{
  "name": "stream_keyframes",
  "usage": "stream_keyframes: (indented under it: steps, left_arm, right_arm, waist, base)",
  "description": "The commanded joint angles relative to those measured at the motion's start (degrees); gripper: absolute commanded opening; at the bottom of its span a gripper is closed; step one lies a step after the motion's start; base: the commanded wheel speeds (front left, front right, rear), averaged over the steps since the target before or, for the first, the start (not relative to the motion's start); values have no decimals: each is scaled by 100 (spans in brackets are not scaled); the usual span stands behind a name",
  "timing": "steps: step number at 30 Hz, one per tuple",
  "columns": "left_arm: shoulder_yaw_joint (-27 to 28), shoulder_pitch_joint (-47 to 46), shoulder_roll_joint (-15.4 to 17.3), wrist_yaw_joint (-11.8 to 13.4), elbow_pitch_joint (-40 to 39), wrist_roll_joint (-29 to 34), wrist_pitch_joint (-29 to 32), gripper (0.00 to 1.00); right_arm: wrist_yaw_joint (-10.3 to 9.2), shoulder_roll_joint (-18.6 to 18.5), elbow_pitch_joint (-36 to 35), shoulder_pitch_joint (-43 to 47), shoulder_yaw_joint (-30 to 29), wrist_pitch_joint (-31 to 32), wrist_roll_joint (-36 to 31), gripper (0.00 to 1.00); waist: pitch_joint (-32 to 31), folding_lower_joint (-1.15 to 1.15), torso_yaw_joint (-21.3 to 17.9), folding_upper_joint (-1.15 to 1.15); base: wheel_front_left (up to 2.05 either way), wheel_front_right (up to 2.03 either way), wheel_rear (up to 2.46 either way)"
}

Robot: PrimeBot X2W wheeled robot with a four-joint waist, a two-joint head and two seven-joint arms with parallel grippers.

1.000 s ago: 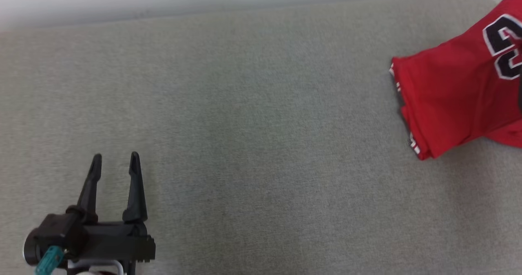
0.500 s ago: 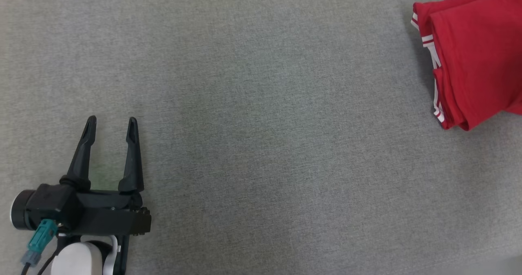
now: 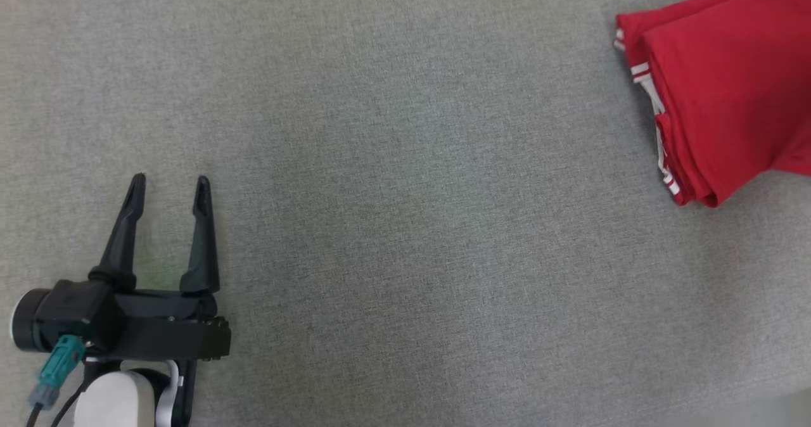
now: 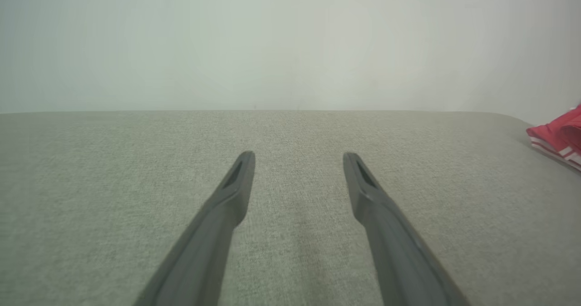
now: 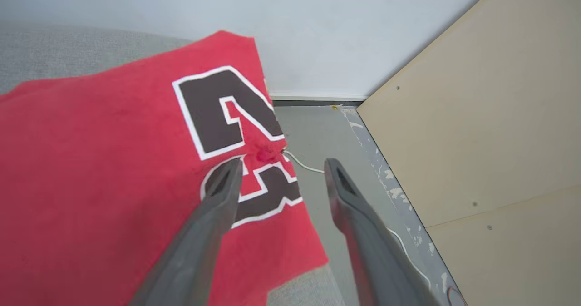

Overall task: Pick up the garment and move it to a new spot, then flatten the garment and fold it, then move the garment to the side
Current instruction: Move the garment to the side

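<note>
Garment (image 3: 716,91): red, folded, white-striped hems showing; lying at far right edge of grey fabric surface (image 3: 405,224).
Print (image 5: 206,115): dark numerals outlined in white, facing up.
Right gripper (image 5: 283,165): fingers parted, gripping nothing; one finger over the numerals, the other over the floor (image 5: 317,133).
Left gripper (image 3: 170,183): fingers spread wide, empty, low over the surface, well apart from garment.

On my feed there's a grey woven fabric surface (image 3: 405,224) with a plain pale wall (image 4: 290,42) behind it at 12 o'clock. The right wrist cam has a beige board (image 5: 490,138) at 3 o'clock, plus a thin white cable (image 5: 305,165) trailing over the scuffed grey floor (image 5: 317,129).
</note>
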Motion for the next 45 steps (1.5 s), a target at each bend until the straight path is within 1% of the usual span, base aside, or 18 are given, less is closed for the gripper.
stream_keyframes:
  steps: [1,6,9,12,20,23,26,29,31,34,37,41,45]
  left_arm:
    - [35,0,13,-1,11,23,0,100]
    - [116,128,-28,-3,75,-35,0,100]
    - [173,259,-59,-4,144,-93,0,100]
    - [247,420,-95,-6,222,-179,0,100]
    - [609,1034,-143,64,396,-385,0,100]
    - [700,1262,-148,92,437,-412,0,100]
    - [713,1467,-154,147,460,-382,0,100]
    - [695,1646,-153,196,508,-400,0,100]
    - [711,1752,-153,204,534,-377,0,100]
    - [731,1818,-154,193,546,-369,0,100]
    - [748,1914,-155,172,577,-370,0,100]
    - [690,1986,-156,147,626,-334,0,100]
    - [574,1994,-155,131,655,-330,0,100]
  right_arm:
    - [-18,-20,30,81,-5,46,-45,100]
    - [-18,112,158,238,4,212,-19,100]
    - [-18,199,84,413,132,7,137,100]
    - [-18,307,-47,716,366,-410,417,100]
    - [-18,682,-648,1865,1038,-1873,1376,100]
    - [-17,858,-811,2363,1347,-2252,1947,100]
    - [-18,861,-964,2831,1692,-2608,2376,100]
    - [-18,862,-1059,3274,2039,-2981,2621,100]
    - [-18,887,-1067,3512,2269,-3167,2713,100]
    - [-18,945,-1041,3689,2404,-3327,2759,100]
    - [-17,1088,-1018,3876,2551,-3522,2721,100]
    - [-17,1286,-886,4054,2597,-3674,2649,100]
    - [-17,1493,-810,4166,2498,-3770,2546,100]
  waist:
    - [-75,0,20,0]
    - [-362,0,75,0]
    - [-625,0,132,0]
    - [-936,0,195,0]
    - [-1767,0,364,0]
    - [-2021,0,469,0]
    - [-2237,0,593,0]
    - [-2441,0,705,0]
    - [-2539,0,759,0]
    - [-2602,0,807,0]
    - [-2655,0,866,0]
    - [-2682,0,910,0]
    - [-2686,0,935,0]
  base:
    - [0,0,0]
    - [0,0,0]
    - [0,0,0]
    - [0,0,0]
    - [0,0,0]
    - [0,0,0]
    - [0,0,0]
    - [0,0,0]
    - [0,0,0]
    - [0,0,0]
    - [0,0,0]
    - [0,0,0]
    - [0,0,0]
